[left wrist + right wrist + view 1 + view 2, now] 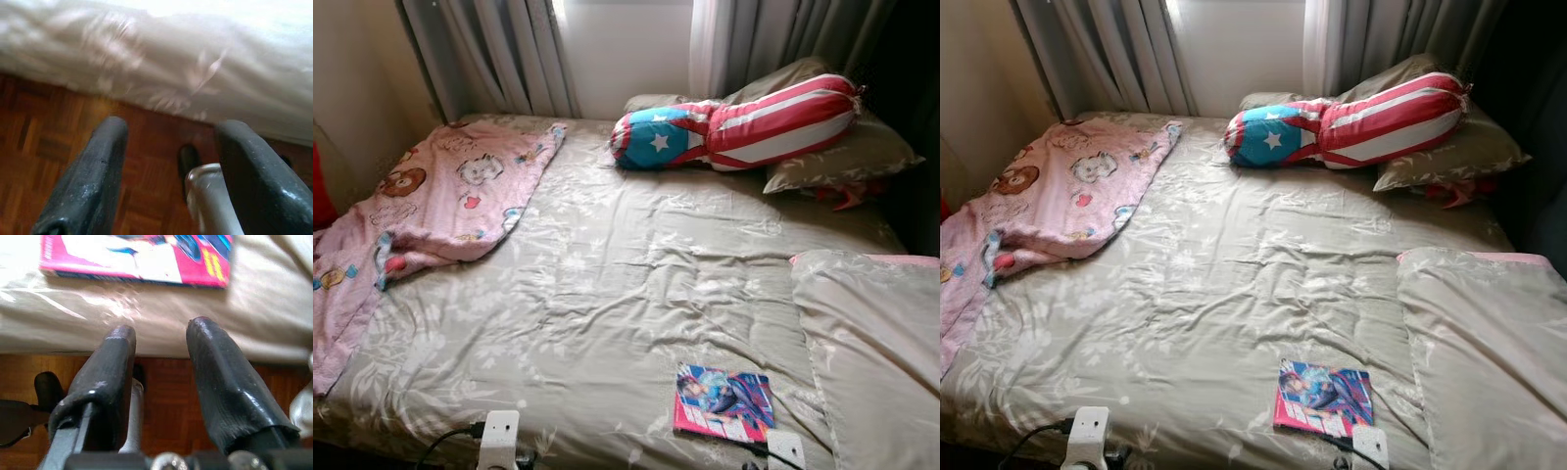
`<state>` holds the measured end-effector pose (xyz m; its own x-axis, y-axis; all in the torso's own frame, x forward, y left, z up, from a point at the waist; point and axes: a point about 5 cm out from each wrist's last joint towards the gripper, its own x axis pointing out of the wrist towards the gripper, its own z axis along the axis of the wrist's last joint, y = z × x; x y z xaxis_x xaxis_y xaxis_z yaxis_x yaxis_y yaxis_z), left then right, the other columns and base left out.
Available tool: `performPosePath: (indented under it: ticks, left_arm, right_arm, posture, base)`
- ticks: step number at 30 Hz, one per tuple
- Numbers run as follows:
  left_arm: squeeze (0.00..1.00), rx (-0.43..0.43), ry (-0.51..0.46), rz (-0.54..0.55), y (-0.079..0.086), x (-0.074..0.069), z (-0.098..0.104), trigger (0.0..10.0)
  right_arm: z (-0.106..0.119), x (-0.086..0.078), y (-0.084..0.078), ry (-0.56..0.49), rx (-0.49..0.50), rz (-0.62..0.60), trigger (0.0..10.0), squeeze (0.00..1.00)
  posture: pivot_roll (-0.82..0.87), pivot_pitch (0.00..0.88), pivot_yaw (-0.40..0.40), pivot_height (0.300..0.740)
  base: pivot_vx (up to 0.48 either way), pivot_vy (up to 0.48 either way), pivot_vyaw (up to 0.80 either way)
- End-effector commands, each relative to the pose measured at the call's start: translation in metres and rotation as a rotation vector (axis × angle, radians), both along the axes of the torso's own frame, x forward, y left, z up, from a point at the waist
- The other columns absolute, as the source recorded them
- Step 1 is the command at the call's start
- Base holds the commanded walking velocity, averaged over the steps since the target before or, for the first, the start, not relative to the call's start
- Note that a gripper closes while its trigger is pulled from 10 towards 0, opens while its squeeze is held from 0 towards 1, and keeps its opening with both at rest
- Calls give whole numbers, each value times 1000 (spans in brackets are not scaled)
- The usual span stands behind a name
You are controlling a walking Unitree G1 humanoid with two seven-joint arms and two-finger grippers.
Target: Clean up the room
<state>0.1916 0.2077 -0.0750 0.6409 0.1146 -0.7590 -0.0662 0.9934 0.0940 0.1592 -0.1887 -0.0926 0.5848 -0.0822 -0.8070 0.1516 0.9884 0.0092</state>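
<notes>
1. We face a bed (607, 294) covered with a wrinkled grey-beige floral sheet.
2. A thin pink-and-blue illustrated magazine (724, 402) lies flat near the bed's near edge, toward our right, close to a grey-beige folded duvet (876, 343) with a pink border.
3. A pink cartoon-print blanket (431, 211) lies crumpled over the far left corner and trails down the left side.
4. A long bolster pillow (744, 127) with red-and-white stripes and a blue starred end rests at the head of the bed, leaning on grey-beige pillows (847, 157) in front of grey curtains (509, 49).
5. Our right gripper (161, 333) hangs just below the mattress edge, over the brown parquet floor (171, 396), directly in front of the magazine; its two black fingers are spread apart and grasp nothing.
6. Our left gripper (168, 129) hangs over the same parquet beside the bed's draped sheet, fingers wide apart and empty.
</notes>
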Motion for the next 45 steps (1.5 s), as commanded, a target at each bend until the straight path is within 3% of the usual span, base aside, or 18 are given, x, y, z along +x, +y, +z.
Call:
performPosePath:
  ticks: [1, 15, 45]
  left_arm:
    - [0, 8, 26, 18, 4, -7, -3, 10000]
    - [0, 13, 30, 10, 4, -6, -3, 10000]
    - [0, 23, 58, -1, 8, -13, -6, 10000]
  right_arm:
    - [-1, -2, 4, 4, 5, 10, 10000, 0]
    - [-2, -3, 7, 11, 14, 4, 10000, 0]
    - [-3, -2, 11, 26, 22, 25, 10000, 0]
  posture:
    - [-84, 0, 15, 740]
    - [-81, 0, 11, 740]
    - [-67, 0, 11, 740]
  base:
    - [0, 0, 800]
    - [0, 18, 102]
    - [0, 393, 0]
